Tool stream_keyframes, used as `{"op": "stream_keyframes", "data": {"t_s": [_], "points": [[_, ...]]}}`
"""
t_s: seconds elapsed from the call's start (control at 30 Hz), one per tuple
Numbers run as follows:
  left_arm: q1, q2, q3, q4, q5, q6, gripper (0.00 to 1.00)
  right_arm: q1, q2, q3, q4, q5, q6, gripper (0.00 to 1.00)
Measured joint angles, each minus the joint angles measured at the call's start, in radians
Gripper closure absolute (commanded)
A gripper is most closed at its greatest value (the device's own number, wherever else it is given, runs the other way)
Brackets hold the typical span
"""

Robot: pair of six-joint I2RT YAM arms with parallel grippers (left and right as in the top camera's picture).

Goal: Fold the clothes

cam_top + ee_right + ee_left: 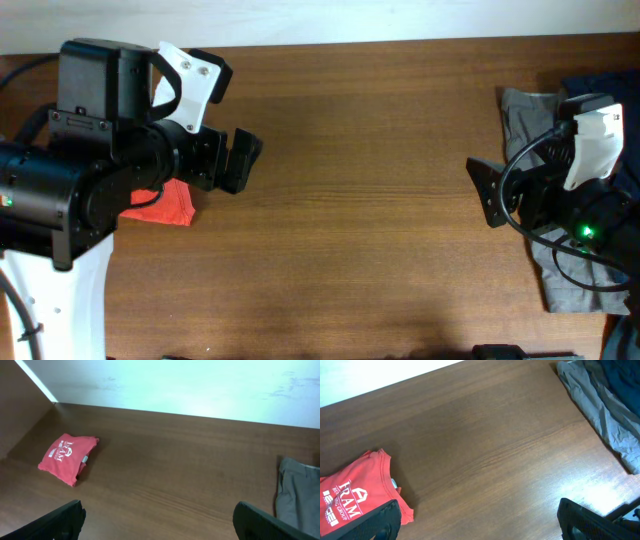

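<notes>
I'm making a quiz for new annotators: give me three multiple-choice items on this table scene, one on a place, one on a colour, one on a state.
1. Where is the T-shirt?
A) at the right edge
B) in the right gripper
C) by the left arm

2. The T-shirt's colour?
A) green
B) orange-red
C) black

3. The grippers?
A) both open, empty
B) left shut on cloth
C) both shut

Answers:
1 C, it lies folded at the left side of the table, beside the left arm.
2 B, orange-red with white print.
3 A, the left gripper and the right gripper have spread fingers with nothing between.
</notes>
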Motion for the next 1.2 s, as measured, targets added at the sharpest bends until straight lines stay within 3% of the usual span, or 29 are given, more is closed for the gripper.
{"op": "stream_keyframes", "data": {"t_s": [0.37,0.53,0.73,0.97,1.2], "points": [[0.0,0.0,0.0,0.0,0.003,0.0,0.01,0.0,0.019,0.0,-0.036,0.067,-0.005,0.01],[0.0,0.0,0.0,0.0,0.003,0.0,0.01,0.014,-0.025,-0.059,0.1,0.231,-0.024,0.01],[0.0,0.0,0.0,0.0,0.003,-0.001,0.01,0.019,-0.277,-0.368,0.33,0.313,-0.077,0.01],[0.0,0.0,0.0,0.0,0.004,-0.003,0.01,0.022,-0.631,-0.914,0.455,0.335,-0.092,0.01],[0.0,0.0,0.0,0.0,0.003,-0.003,0.01,0.022,-0.88,-1.3,0.572,0.323,-0.082,0.01]]}}
